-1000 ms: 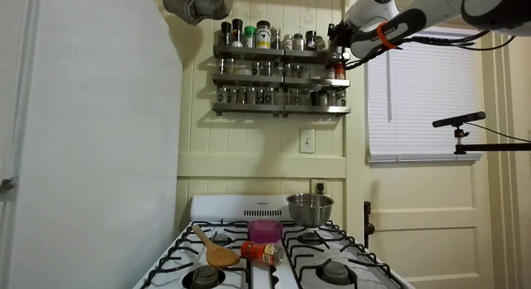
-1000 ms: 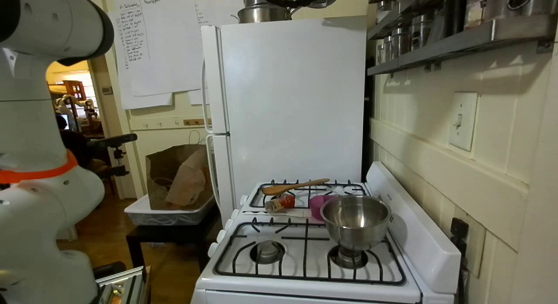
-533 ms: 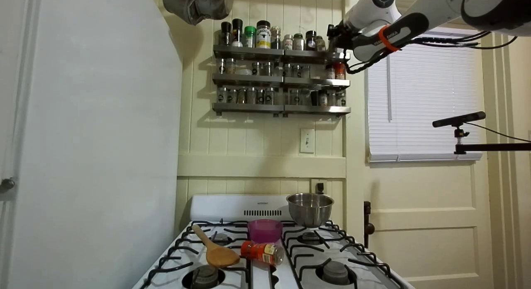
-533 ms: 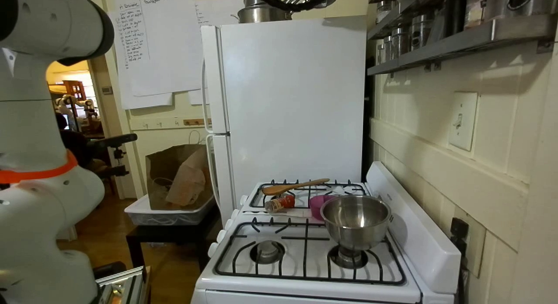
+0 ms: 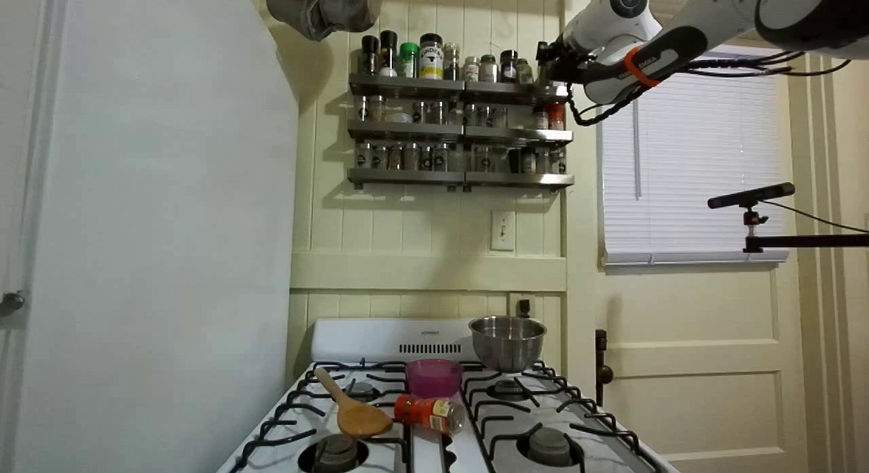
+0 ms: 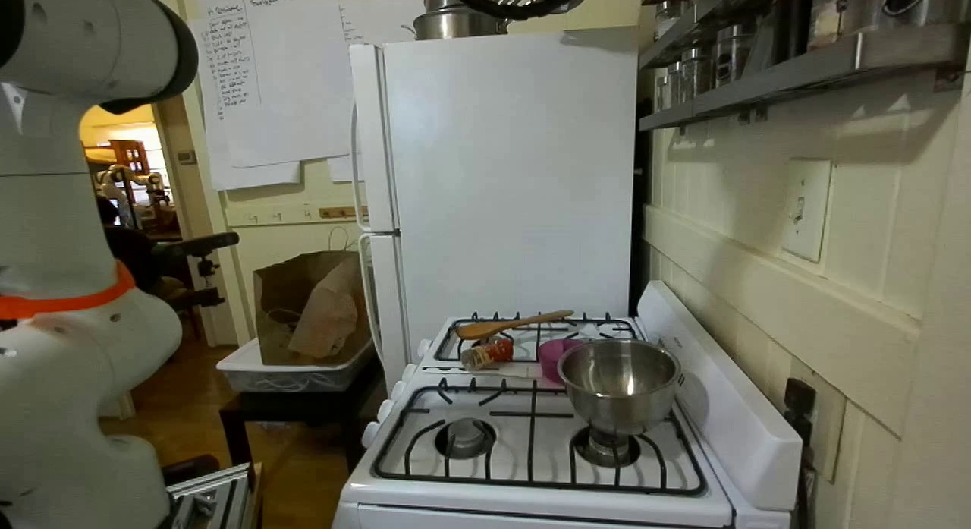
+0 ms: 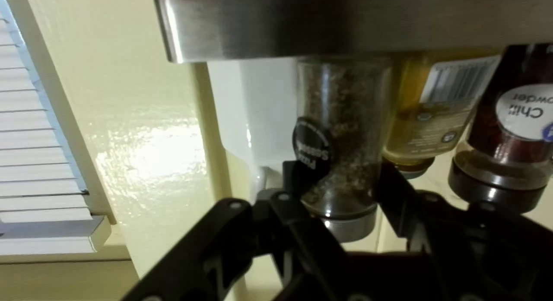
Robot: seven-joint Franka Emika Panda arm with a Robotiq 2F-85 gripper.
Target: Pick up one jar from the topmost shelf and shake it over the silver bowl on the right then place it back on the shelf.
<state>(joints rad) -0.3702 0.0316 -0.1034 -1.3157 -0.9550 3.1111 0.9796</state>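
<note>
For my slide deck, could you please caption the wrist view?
In this upside-down picture, the gripper straddles a spice jar whose base is hidden behind the shelf rail.

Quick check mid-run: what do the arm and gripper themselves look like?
The arm is white with rounded housings and a dark panel, an orange band wrapped around it and black cables alongside. Lettering next to the band is too blurred to read. The gripper is black, with jointed, angular fingers and small round bolt heads.
</note>
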